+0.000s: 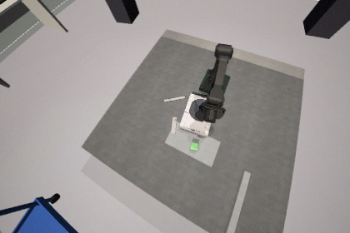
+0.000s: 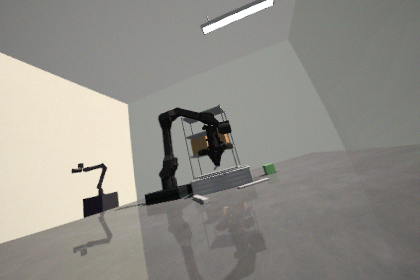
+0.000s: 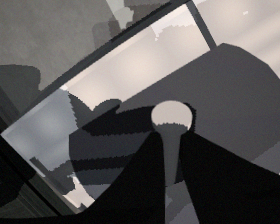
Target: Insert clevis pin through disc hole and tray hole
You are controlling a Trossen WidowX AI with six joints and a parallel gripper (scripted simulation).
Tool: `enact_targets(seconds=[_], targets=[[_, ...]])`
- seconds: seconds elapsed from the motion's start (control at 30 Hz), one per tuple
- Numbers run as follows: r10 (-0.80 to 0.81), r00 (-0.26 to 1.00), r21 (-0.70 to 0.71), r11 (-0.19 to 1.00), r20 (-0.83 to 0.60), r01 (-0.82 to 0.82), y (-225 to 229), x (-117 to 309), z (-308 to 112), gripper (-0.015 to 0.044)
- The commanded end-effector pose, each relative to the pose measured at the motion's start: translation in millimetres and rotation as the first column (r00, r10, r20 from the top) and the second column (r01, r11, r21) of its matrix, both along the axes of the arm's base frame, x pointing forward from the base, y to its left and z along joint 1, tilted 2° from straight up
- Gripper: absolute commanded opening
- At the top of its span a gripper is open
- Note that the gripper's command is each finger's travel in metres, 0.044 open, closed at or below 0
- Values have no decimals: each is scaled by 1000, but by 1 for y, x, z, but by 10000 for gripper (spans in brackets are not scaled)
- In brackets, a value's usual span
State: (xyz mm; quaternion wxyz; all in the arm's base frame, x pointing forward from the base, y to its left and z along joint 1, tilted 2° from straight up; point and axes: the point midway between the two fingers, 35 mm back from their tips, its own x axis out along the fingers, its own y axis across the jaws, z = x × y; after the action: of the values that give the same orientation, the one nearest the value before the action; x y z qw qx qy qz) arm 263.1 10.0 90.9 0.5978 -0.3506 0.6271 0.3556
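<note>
The steel tray [image 1: 194,126] [image 2: 222,184] stands in front of the arm's base; part of its bright top and dark rim shows in the wrist view. The aluminium disc [image 1: 193,108] [image 3: 230,95] lies flat and dark inside it, partly covered by the gripper in the top view. My gripper [image 2: 217,167] [image 3: 168,140] is shut on the clevis pin [image 3: 171,114], whose pale round head shows at the fingertips. In the exterior view the fingertips are above the tray, apart from it. The pin's lower end, the disc's hole and the tray's pin hole cannot be made out.
A green cube [image 1: 194,146] [image 2: 269,169] rests on a pale mat [image 1: 175,143] beyond the tray. One light bar [image 1: 174,99] lies to the tray's left and a shorter one [image 1: 173,125] near its corner. A long light strip [image 1: 239,200] lies farther off.
</note>
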Motion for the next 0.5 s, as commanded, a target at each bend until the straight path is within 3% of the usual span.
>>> enact_targets(seconds=[0.0,0.47], targets=[[50,998,18,999,40,-51,-16,-3,3,0],[100,990,39,994,98,-104,-33,-7,8,0]])
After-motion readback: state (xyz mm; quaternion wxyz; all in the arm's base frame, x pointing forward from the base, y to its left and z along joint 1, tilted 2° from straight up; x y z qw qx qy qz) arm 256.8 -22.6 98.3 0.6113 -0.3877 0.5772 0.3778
